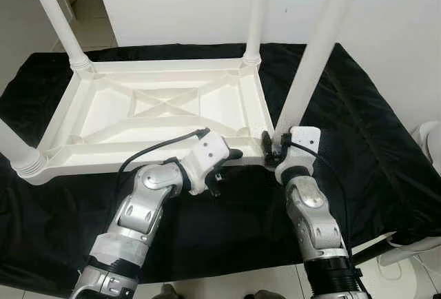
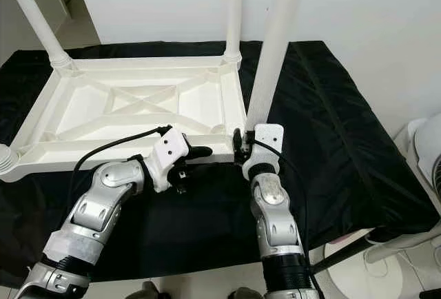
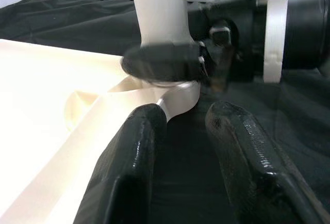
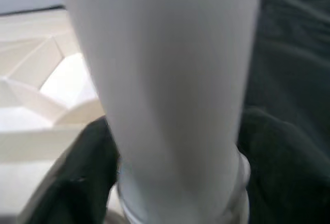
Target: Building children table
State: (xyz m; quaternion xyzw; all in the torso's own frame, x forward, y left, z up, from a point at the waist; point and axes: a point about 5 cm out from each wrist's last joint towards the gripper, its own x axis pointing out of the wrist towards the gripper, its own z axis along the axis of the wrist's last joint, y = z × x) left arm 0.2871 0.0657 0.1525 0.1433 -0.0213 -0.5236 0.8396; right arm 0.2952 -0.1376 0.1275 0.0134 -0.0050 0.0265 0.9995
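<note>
A white plastic children's table (image 1: 89, 159) lies upside down on a black cloth (image 1: 358, 140). Its legs stand upward at the far left (image 1: 55, 16), far right (image 1: 256, 16) and near left (image 1: 14, 151). My right gripper (image 1: 272, 149) is shut on the base of the near-right leg (image 1: 313, 58), which stands in the table's front right corner; in the right wrist view this leg (image 4: 170, 95) sits between the dark fingers (image 4: 77, 182). My left gripper (image 1: 229, 156) is open at the front rim just left of that corner, one finger (image 3: 129, 167) lying along the rim.
The cloth-covered surface ends just in front of me and at the right, with tiled floor beyond. A white rounded object (image 1: 431, 140) stands on the floor at the far right. A white wall (image 1: 186, 3) rises behind the table.
</note>
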